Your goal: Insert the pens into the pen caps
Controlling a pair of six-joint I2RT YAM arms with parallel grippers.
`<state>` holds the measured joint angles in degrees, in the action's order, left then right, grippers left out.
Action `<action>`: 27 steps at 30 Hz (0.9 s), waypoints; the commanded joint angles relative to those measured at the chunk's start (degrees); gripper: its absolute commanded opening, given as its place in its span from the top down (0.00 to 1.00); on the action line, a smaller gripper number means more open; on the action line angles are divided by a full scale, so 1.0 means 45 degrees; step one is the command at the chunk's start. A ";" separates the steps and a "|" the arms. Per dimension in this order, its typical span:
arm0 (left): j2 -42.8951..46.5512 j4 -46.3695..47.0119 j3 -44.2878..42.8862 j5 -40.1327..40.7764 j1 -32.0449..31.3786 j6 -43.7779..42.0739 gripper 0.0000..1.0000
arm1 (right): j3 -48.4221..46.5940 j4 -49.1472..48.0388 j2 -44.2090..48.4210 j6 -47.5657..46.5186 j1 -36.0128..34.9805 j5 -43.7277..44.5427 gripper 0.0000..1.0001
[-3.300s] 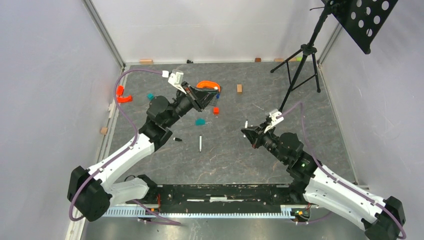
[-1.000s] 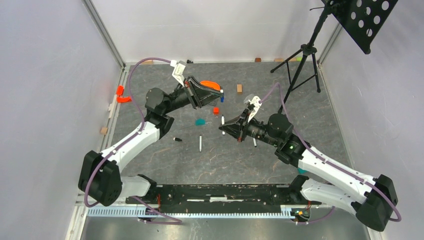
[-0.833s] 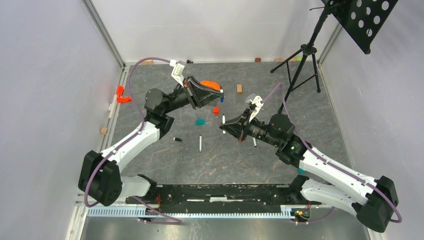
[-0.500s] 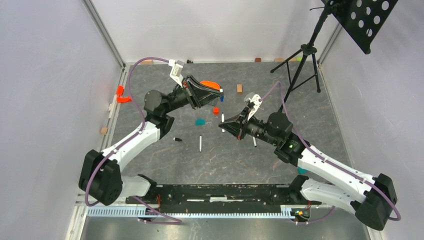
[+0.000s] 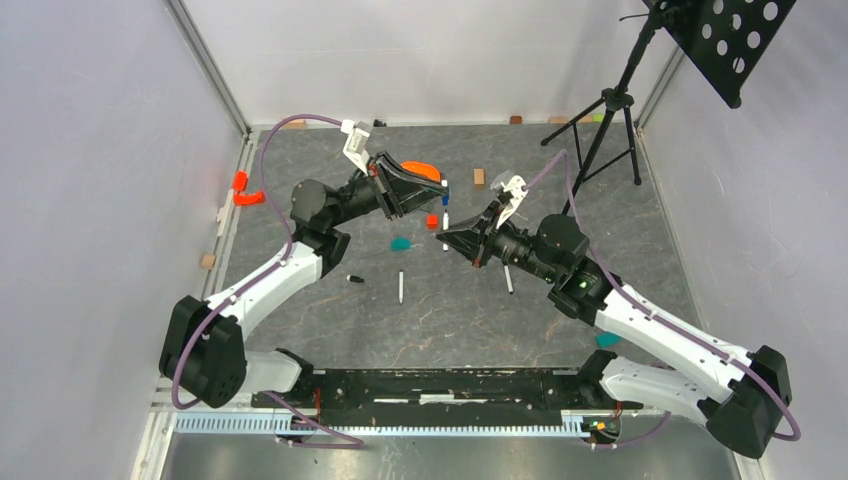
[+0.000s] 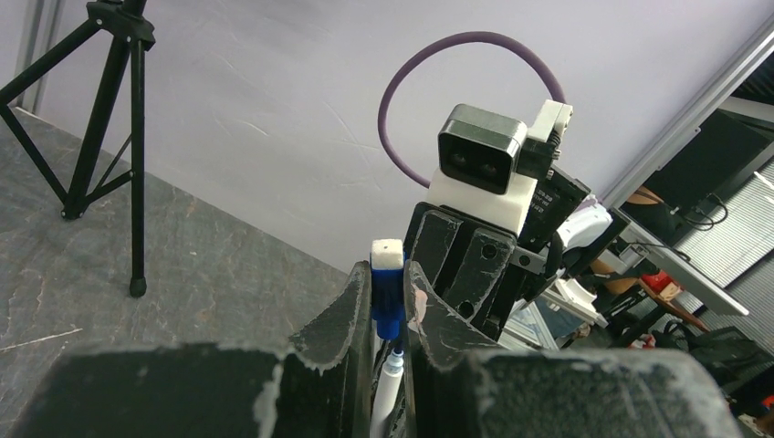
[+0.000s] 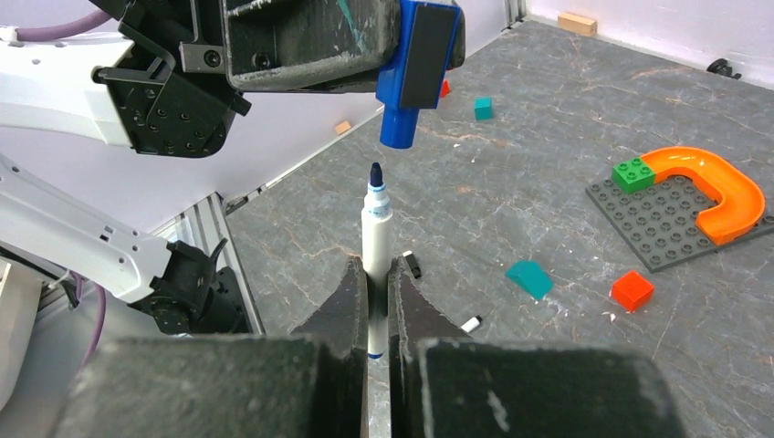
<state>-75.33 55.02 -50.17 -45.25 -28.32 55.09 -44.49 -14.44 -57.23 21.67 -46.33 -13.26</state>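
Note:
My left gripper [image 5: 441, 190] is shut on the blue pen cap [image 5: 444, 187], held in the air with its opening facing the right gripper. In the left wrist view the cap [image 6: 387, 294] sits between the fingers [image 6: 340, 315]. My right gripper [image 5: 448, 240] is shut on a white pen [image 5: 446, 222]. In the right wrist view the pen [image 7: 376, 233] points its dark tip up at the blue cap [image 7: 415, 64], a small gap apart and slightly left of it. A second white pen [image 5: 401, 287] and a black cap [image 5: 355, 278] lie on the floor. A third pen [image 5: 508, 279] lies beside the right arm.
An orange curved piece on a grey baseplate [image 7: 639, 224] lies at the back centre. A teal brick [image 5: 400, 243] and a red brick [image 5: 432, 221] lie under the grippers. A black tripod [image 5: 600, 130] stands back right. Wooden blocks [image 5: 479, 177] lie along the back.
My right gripper has swung left and then further back with the white pen, bringing its tip close under the blue cap. My left gripper has barely moved.

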 commanded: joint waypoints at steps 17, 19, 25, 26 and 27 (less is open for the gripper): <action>-0.0025 0.0082 0.0033 -0.0261 -0.0402 -0.0278 0.98 | -0.0490 -0.0061 -0.0001 -0.0179 0.0350 0.0118 1.00; -0.0007 -0.0042 0.0022 -0.0256 -0.0412 -0.0362 0.98 | -0.0511 -0.0042 0.0041 -0.0183 0.0370 0.0097 1.00; 0.0111 -0.0321 0.0039 -0.0086 -0.0410 -0.0644 0.98 | -0.0504 0.0071 0.0218 -0.0109 0.0407 -0.0087 1.00; 0.0195 -0.0419 0.0068 -0.0008 -0.0408 -0.0751 0.98 | -0.0470 0.0130 0.0248 -0.0090 0.0394 -0.0173 1.00; 0.0275 -0.0528 0.0093 0.0062 -0.0407 -0.0890 0.98 | -0.0414 0.0159 0.0274 -0.0053 0.0396 -0.0260 1.00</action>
<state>-75.37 53.36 -50.17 -45.52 -30.02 54.68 -44.60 -13.72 -57.58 21.61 -44.82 -13.30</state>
